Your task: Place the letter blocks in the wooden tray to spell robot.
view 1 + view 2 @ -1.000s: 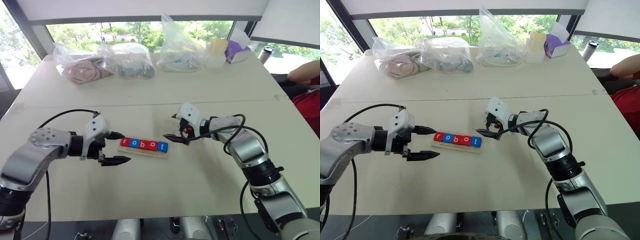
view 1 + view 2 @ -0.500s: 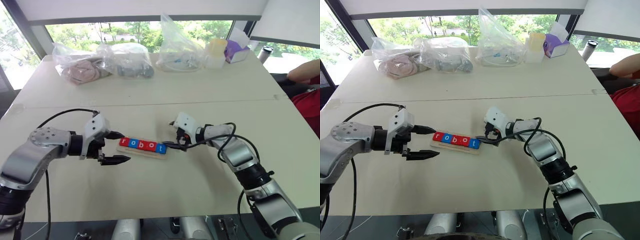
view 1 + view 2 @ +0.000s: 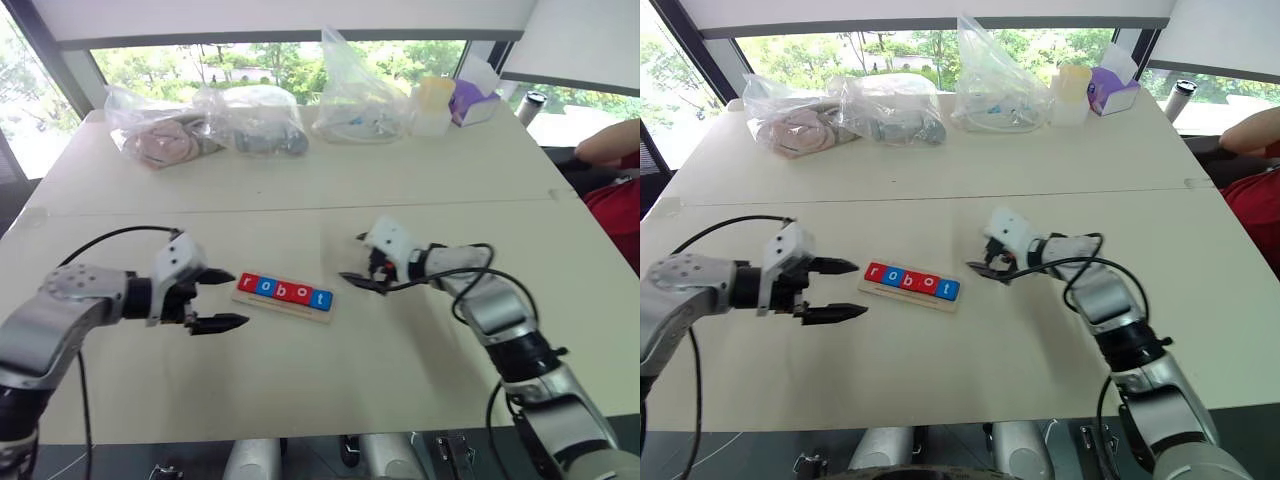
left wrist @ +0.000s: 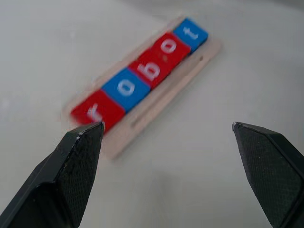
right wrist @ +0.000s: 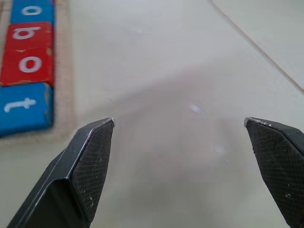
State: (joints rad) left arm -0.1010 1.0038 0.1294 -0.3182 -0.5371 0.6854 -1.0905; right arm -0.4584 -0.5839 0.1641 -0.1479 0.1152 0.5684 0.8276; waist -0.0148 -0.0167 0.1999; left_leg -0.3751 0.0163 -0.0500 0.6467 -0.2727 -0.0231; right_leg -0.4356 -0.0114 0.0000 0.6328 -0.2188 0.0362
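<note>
Both end effectors, left end effector (image 3: 212, 299) and right end effector (image 3: 357, 263), hang open and empty at opposite ends of the wooden tray (image 3: 283, 304) mid-bench, letter blocks (image 3: 285, 290) spelling robot lengthwise between them, left slightly nearer.

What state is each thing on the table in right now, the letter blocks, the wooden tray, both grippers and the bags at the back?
Five red and blue square letter blocks: seated in a row, spelling robot.
Narrow pale wooden tray: flat on the table, filled.
Left gripper: open, empty, apart from the tray.
Right gripper: open, empty, apart from the tray.
Clear plastic bags: closed, at the far edge.
</note>
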